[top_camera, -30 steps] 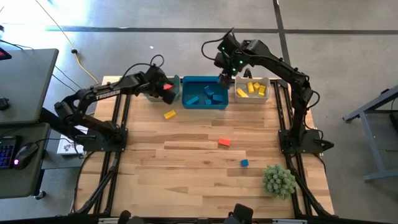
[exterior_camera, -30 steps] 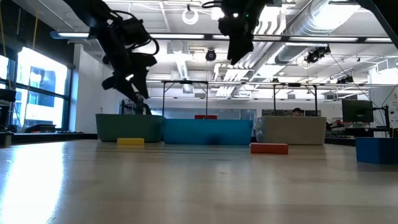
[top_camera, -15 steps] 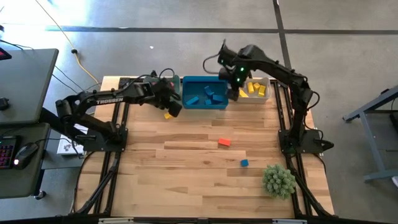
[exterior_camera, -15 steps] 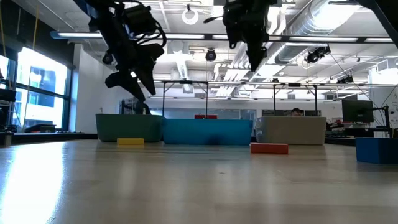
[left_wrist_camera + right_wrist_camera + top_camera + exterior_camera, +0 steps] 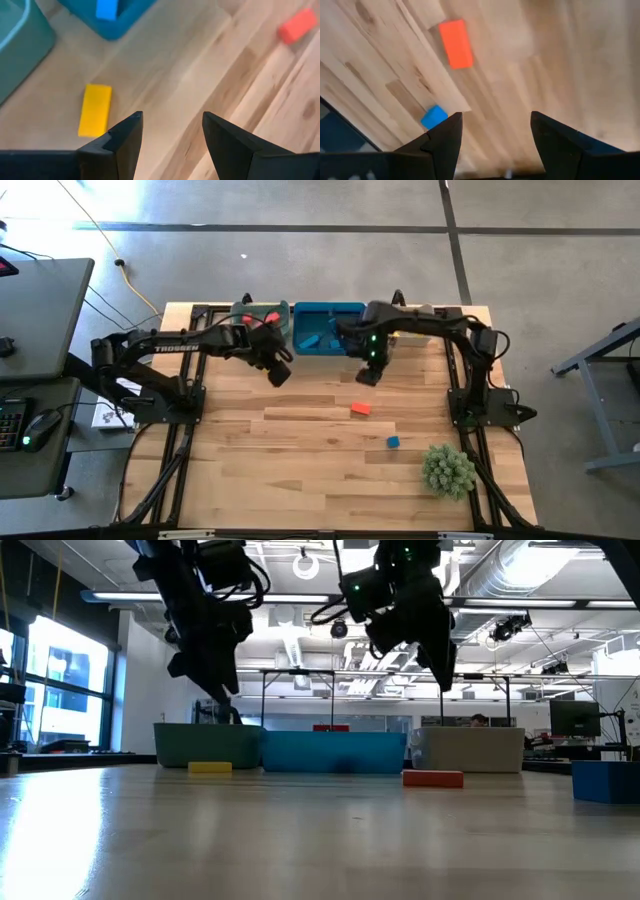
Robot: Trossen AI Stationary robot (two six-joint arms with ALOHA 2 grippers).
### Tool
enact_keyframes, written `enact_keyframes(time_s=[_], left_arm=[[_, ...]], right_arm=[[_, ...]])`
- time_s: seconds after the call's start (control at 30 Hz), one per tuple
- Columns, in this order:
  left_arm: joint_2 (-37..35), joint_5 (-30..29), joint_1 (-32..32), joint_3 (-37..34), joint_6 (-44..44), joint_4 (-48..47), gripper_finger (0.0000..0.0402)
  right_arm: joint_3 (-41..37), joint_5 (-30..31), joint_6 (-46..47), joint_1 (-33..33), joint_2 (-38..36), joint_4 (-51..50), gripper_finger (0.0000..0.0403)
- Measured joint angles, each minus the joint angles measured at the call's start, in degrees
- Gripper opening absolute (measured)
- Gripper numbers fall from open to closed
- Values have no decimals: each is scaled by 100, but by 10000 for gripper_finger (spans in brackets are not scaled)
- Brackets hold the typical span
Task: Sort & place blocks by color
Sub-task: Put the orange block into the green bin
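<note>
- At the far left of the row of bins, a grey-green plastic bin (image 5: 250, 313) is seen along the table's far edge; red is glimpsed inside it, so red blocks are judged already sorted there.
- The left gripper (image 5: 279, 372) is held above the table just in front of that bin, fingers spread and empty.
- A flat yellow rectangular block (image 5: 94, 109) is left lying on the wood just beside this gripper, near the bins; the red-orange block is judged the likely next pick.
- The blue plastic bin (image 5: 318, 340) in the middle is seen holding several blue blocks.
- The right gripper (image 5: 369, 373) is hung over the table in front of the blue bin, jaws apart, nothing grasped.
- A red-orange rectangular block (image 5: 361, 408) is left near the table's middle, and a small blue cube (image 5: 393, 442) nearer the front edge, well apart from the bins.
- The third bin, on the right, is largely hidden by the right arm.
- Three blocks are judged left to sort; most are done.
- The light wooden plank table (image 5: 300, 470) carries a spiky green plant-like ball (image 5: 447, 470) at its front right corner.
- Beyond the table, an open hall with ceiling ducts and windows is seen.
</note>
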Motion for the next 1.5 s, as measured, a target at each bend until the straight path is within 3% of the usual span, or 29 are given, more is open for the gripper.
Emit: enact_keyframes(time_s=[0.23,0.47,0.6,0.8,1.5], left_arm=[[-210,-5,-320,0,428,-480,195],[-431,-6,-674,0,593,-551,195],[-466,-8,-834,-4,604,-573,195],[-463,-100,-1017,-4,694,-627,195],[-459,-651,-1116,-4,624,-619,195]], right_arm=[[-563,-182,1220,684,0,728,224],[-850,-140,1683,1276,-2,1909,224],[-986,341,1642,1567,-2,2530,224],[-1001,1126,1630,1784,-2,2564,224],[-999,1185,1300,1759,913,2467,224]])
